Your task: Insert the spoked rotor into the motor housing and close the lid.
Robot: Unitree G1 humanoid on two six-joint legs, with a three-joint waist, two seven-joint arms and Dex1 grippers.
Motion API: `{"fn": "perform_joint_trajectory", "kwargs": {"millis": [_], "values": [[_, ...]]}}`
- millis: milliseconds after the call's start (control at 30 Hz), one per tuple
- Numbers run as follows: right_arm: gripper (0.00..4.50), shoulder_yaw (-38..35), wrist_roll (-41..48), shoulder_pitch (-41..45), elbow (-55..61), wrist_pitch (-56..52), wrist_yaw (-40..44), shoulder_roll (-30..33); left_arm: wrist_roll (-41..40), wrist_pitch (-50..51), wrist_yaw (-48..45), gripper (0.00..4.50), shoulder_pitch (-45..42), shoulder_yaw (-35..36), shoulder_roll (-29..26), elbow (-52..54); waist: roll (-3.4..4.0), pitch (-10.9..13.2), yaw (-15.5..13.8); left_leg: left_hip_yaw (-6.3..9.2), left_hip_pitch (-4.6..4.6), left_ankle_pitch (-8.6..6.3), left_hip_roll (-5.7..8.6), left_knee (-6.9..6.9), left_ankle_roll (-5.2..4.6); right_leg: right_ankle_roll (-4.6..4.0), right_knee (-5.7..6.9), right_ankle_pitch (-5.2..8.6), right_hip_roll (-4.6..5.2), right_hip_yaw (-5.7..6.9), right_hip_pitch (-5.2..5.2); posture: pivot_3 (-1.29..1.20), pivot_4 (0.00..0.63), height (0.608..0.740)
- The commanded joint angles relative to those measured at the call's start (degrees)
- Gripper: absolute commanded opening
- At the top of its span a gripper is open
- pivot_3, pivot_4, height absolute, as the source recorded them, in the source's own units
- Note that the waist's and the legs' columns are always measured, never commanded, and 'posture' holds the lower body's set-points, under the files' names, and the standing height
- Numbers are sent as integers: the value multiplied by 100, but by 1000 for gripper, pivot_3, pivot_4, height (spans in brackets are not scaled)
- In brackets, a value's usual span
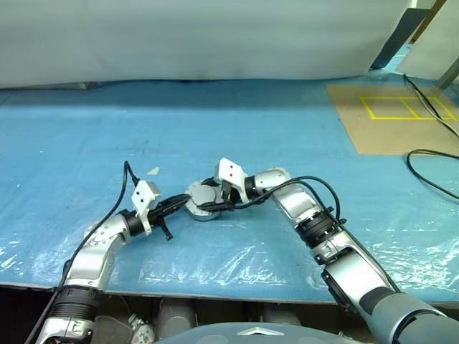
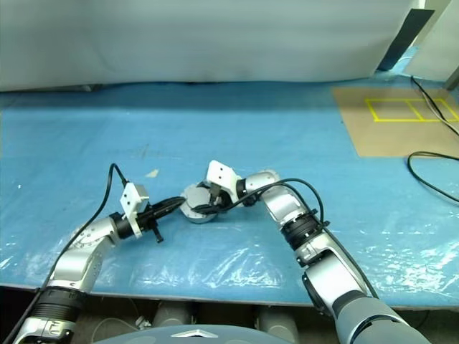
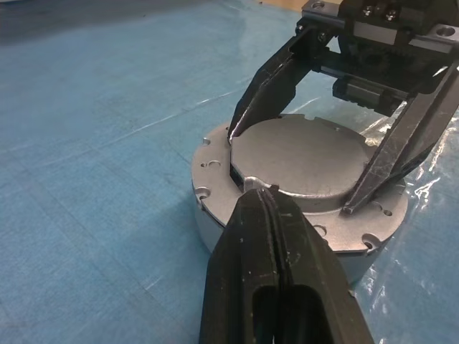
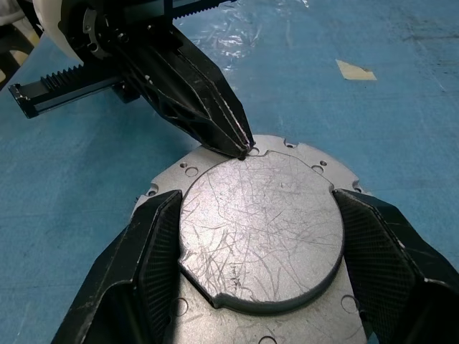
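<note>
The motor housing is a short silver cylinder with a holed flange, standing on the blue sheet in front of me. The lid lies flat on top of it, plain scratched grey face up. My right gripper reaches in from the right and straddles the lid, one black finger against each side of its rim. My left gripper is shut, its joined tips touching the lid's rim at a small notch on the side toward my left arm. The spoked rotor is hidden from view.
A blue plastic sheet covers the table. A scrap of pale tape lies behind the left gripper. At the far right sit a brown board with yellow tape lines and a black cable. The table's front edge runs just below the arms.
</note>
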State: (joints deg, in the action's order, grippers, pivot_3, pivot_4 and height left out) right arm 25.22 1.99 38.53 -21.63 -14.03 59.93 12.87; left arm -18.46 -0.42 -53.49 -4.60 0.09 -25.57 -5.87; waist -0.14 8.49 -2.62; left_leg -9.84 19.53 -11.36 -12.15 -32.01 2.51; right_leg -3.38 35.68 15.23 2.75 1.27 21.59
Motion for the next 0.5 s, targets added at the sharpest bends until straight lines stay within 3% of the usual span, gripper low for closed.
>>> {"fn": "perform_joint_trajectory", "kwargs": {"millis": [33, 233, 400, 500], "values": [[2983, 64, -220, -156, -174, -345, -79, 166, 211, -34, -34, 0, -19, -209, 2, -132, 2, -1, -12, 0, 0, 0, 1, 2, 0, 0, -2, 0, 1, 0, 0, 0, 150, 740], [2983, 46, -188, -187, -58, -305, -107, 153, 287, -61, -49, 0, -64, -323, -18, -139, 2, -1, -22, 0, -2, 0, 32, 41, -1, 4, -14, 2, 34, -1, 7, 0, 150, 740], [4471, -195, 135, -114, 118, -657, 84, 132, 291, -97, -51, 0, -123, -297, -46, -215, 2, -1, -56, -1, 6, 4, 35, 58, -6, 4, -23, 2, 36, 0, 20, 0, 150, 740], [4471, -455, 511, -4, 345, -1147, 358, 185, 292, -115, -67, 0, -148, -277, -66, -259, 3, -1, -102, -3, 21, 7, 36, 66, -10, 7, -28, 4, 36, 0, 36, 0, 150, 740]]}}
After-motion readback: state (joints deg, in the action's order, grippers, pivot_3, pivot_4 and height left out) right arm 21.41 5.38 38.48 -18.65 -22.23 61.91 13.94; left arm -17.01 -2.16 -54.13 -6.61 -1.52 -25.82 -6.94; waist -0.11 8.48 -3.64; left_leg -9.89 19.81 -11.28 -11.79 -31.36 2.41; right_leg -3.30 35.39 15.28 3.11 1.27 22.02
